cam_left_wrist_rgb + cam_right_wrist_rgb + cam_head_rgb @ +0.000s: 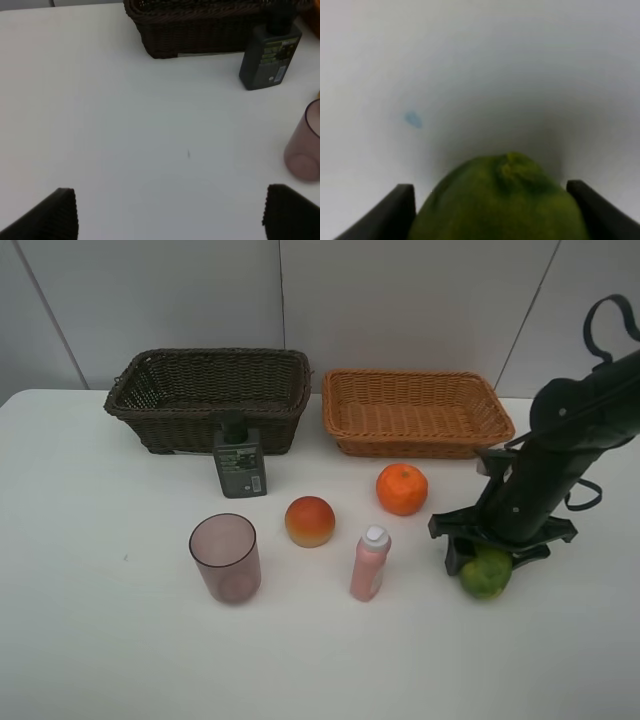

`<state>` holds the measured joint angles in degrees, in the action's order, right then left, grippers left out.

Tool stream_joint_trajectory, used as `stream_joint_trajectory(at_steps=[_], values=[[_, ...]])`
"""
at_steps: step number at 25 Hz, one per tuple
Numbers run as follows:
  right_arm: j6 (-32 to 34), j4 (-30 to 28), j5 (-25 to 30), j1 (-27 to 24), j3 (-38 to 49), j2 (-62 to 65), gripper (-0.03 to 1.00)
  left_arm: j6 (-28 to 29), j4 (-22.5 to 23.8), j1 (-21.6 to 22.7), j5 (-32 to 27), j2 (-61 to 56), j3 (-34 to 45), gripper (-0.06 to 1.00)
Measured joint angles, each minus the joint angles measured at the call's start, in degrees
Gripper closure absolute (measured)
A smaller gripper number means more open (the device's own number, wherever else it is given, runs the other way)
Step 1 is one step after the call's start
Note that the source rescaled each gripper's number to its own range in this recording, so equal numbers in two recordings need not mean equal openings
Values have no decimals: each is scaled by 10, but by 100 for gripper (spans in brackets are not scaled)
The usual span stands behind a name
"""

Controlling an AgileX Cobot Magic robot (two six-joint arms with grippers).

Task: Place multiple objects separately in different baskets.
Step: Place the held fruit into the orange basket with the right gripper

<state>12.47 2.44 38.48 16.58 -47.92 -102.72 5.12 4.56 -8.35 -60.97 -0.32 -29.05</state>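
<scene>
You worked over a plain white surface [100,640] in soft, even light that cast only faint shadows. Behind it you had a pale grey panelled wall [420,300], split by thin seams. One small blue mark [413,119] showed on the surface.

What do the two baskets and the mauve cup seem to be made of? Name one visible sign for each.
Dark brown basket: woven wicker or rattan, matte; interlaced strands show. Light orange-brown basket: similar weave, slightly shinier, possibly a plastic imitation. Cup: probably smooth translucent plastic; the table shows through its wall.
</scene>
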Motion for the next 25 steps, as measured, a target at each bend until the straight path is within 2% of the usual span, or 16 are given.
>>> stream_joint_trajectory(at_steps=[5, 8, 11, 18, 22, 25], values=[[-1, -52, 127, -2, -119, 20, 51, 0, 0, 0, 0, 0, 0, -2], [-16, -71, 175, -10, -203, 15, 51, 0, 0, 0, 0, 0, 0, -2], [-33, -81, 198, -18, -286, -7, 51, 0, 0, 0, 0, 0, 0, -2], [-46, -102, 176, -20, -468, -129, 51, 0, 0, 0, 0, 0, 0, -2], [-46, -108, 121, -20, -548, -198, 51, 0, 0, 0, 0, 0, 0, -2], [-46, -110, 82, -20, -566, -235, 51, 0, 0, 0, 0, 0, 0, -2]])
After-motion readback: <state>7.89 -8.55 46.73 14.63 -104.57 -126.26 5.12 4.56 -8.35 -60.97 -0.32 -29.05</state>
